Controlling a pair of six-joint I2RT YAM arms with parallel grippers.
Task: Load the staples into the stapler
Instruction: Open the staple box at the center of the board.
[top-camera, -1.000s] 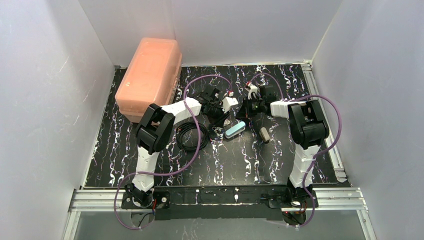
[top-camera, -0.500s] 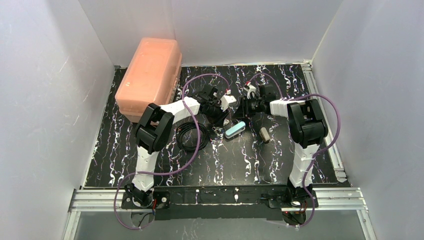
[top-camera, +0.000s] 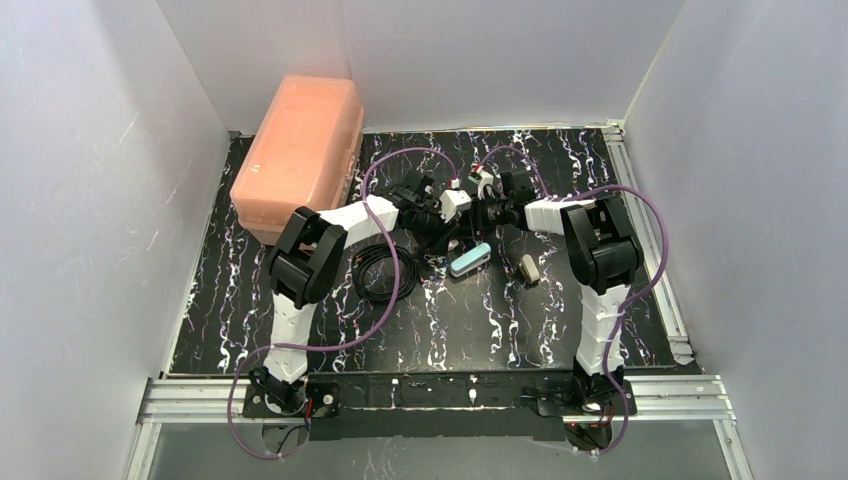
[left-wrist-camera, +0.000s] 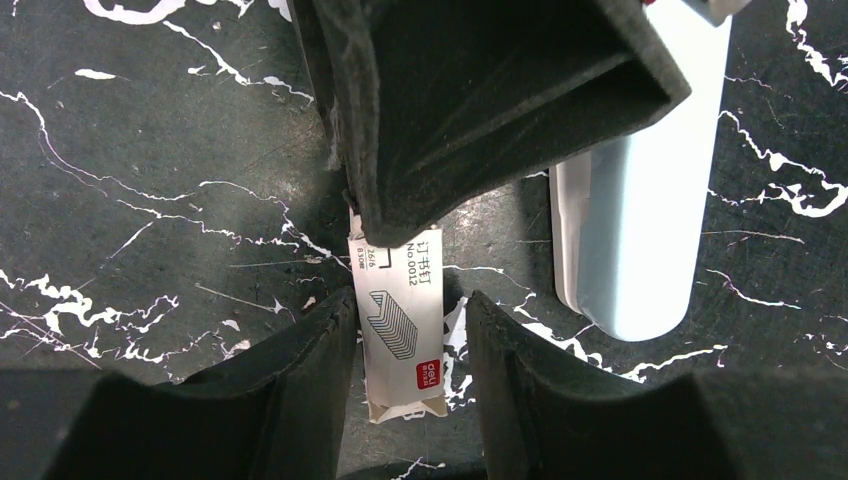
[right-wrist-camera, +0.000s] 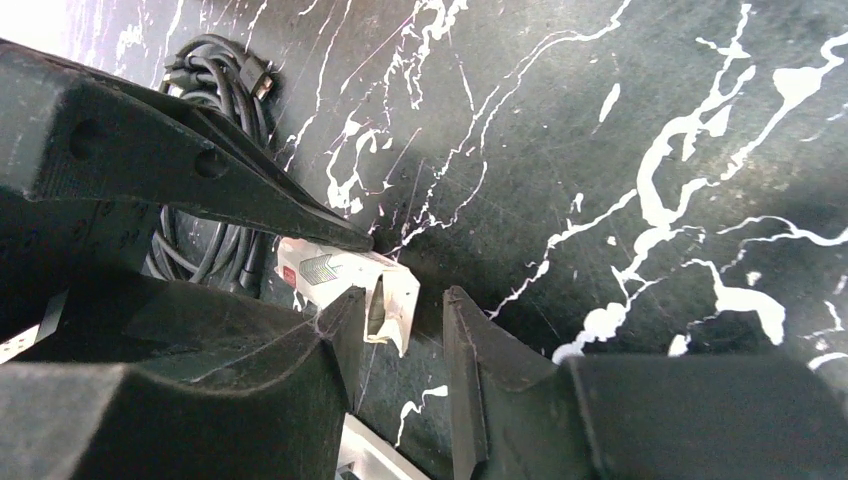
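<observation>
Staple box (left-wrist-camera: 402, 335) flat mid-table (top-camera: 500, 320), between left pincer (left-wrist-camera: 408, 308) fingers, jaws apart, ungripped. Right pincer (right-wrist-camera: 402, 300) likewise open, straddling box's end. Stapler (left-wrist-camera: 630, 230) just beside.

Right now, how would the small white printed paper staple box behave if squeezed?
The small white printed paper staple box probably crushes easily: its open end looks crumpled. Lying flat, it likely slides, not rolls.

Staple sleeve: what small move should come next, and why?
Probably close the right end effector on the open end of the staple sleeve. Its jaws stand apart on either side of the open flap, and the left end effector brackets the sleeve on the table with a gap on one side, so nothing grips it. The stapler lies beside it.
</observation>
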